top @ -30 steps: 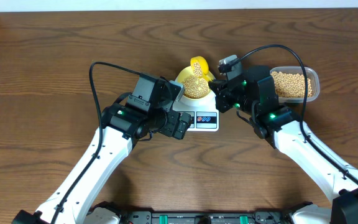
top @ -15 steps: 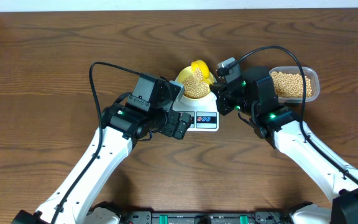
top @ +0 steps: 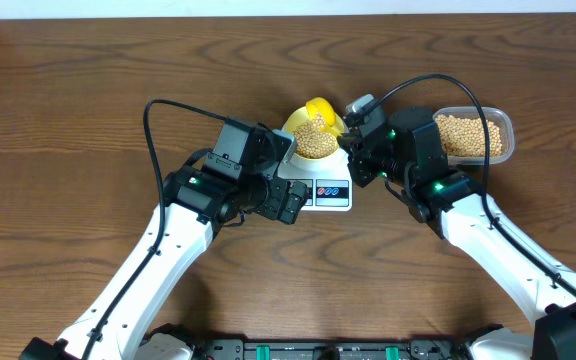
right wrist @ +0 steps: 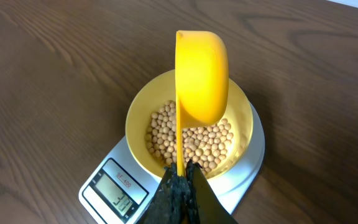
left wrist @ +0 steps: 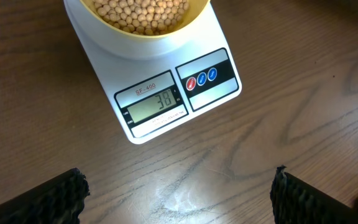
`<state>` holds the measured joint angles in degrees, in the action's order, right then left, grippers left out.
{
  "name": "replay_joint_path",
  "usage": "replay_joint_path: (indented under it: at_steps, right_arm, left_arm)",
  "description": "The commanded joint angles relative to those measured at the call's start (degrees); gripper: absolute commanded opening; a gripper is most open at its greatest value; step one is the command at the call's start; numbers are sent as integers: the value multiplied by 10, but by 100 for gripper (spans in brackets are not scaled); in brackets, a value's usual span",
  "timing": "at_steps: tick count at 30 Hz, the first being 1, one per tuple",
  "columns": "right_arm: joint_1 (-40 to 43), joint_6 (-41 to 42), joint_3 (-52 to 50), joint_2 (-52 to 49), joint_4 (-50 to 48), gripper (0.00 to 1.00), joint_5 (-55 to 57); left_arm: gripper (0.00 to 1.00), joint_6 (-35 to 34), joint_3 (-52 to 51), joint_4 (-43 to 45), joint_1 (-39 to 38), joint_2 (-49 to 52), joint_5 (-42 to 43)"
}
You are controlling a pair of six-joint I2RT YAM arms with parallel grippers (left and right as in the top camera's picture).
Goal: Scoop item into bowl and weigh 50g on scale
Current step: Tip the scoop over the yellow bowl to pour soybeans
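Overhead, the bowl [top: 293,128] stands on the scale [top: 330,190] with the beans [top: 315,142] heaped inside. The right gripper [top: 350,138] tips the yellow scoop [top: 320,106] over its far rim, so whatever falls lands in the bowl. The supply tub [top: 508,135] lies to the right, with only my own right wrist between it and the bowl. In the left wrist view, the left gripper [left wrist: 179,202] is spread wide and empty above bare table [left wrist: 278,112]. I judge it is parked there so its camera reads the display [left wrist: 156,103], which shows 38, short of target. In the right wrist view, the fingers are pressed together on the scoop's thin handle [right wrist: 179,146]. The scoop stands on edge above the beans with its mouth turned aside, so I cannot tell whether it is empty.
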<state>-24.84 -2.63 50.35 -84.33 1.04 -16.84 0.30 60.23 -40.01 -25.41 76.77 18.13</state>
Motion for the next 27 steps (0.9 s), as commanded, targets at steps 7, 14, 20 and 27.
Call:
replay_joint_path:
  at_steps: [7, 14, 20, 27]
  right_arm:
    - [0, -87, 1, -3, -2, 1, 2]
    - [0, -99, 1, -3, -2, 1, 2]
    - [0, -132, 1, -3, -2, 1, 2]
    - [0, -154, 1, -3, -2, 1, 2]
  left_arm:
    - [96, 10, -1, 0, -1, 2, 7]
    - [96, 10, -1, 0, -1, 2, 7]
    - [96, 10, -1, 0, -1, 2, 7]
    - [96, 10, -1, 0, -1, 2, 7]
